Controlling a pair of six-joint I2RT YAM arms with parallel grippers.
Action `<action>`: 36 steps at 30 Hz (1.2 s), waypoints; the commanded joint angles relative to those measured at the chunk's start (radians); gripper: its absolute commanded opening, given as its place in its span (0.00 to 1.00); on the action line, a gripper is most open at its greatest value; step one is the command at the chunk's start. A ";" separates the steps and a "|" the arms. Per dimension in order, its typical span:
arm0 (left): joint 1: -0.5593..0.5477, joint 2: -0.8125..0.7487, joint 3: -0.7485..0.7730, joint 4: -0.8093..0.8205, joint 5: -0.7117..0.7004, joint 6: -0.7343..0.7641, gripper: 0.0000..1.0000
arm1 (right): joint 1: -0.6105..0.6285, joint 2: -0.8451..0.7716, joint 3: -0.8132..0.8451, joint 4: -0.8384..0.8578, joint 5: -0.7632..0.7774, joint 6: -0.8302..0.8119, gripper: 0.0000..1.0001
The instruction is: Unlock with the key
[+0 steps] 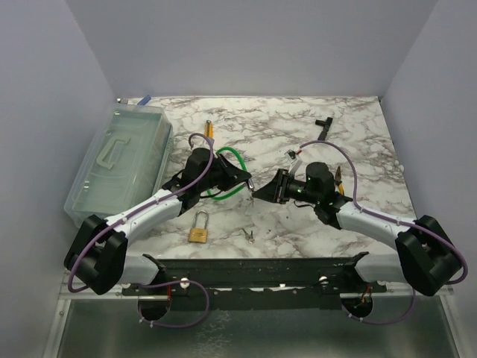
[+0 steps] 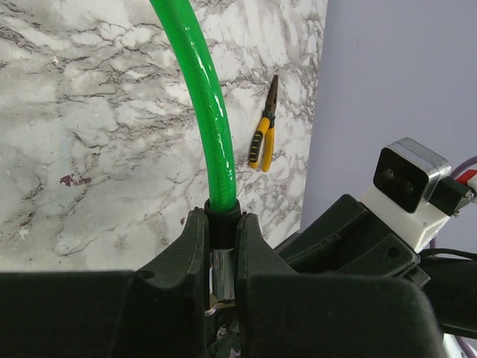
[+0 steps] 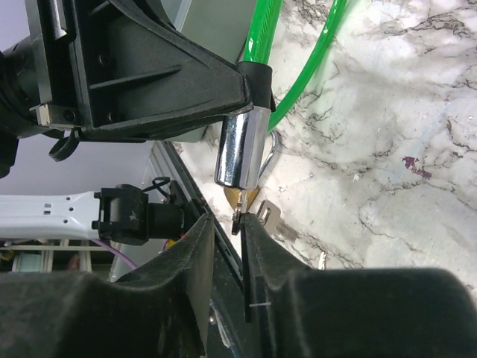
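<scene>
Nearest the arm bases, a tiny silvery metal key (image 1: 248,235) is lying flat on the white marble-patterned tabletop (image 1: 373,149), close to its near edge. Just to its left, apart from it, a small brass padlock with a steel shackle (image 1: 197,233) is resting on the same surface, with nothing gripping either one.

A little farther in, the two grippers are meeting tip to tip over the middle of the table. The left gripper (image 2: 222,221) is clamping its black fingers on the chrome cylinder head (image 3: 240,153) of a green plastic-coated cable (image 2: 212,112), holding it off the table. The cable is looping away behind it. The right gripper (image 3: 227,220) is pointing at the open end of that cylinder. Its fingers are standing a narrow gap apart, with a small bit of metal showing at their tips. I cannot tell what that bit is or whether the fingers are pinching it.

Beyond the grippers, on the left, a clear plastic lidded box with a handle (image 1: 123,160) is sitting along the table's left side. Yellow-and-black pliers (image 2: 262,134) are lying flat on the marble on the right arm's side. Farthest back, a small black angled tool (image 1: 322,127) is lying near the far wall.
</scene>
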 commanded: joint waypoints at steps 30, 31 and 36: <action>-0.001 0.007 -0.013 0.046 0.106 -0.085 0.00 | -0.005 0.068 0.099 0.025 0.110 -0.051 0.01; -0.003 0.007 -0.016 0.053 0.108 -0.083 0.00 | -0.005 0.066 0.095 0.035 0.111 -0.043 0.01; -0.003 -0.012 -0.036 0.090 0.110 -0.070 0.00 | -0.006 0.034 0.049 0.109 0.131 0.045 0.00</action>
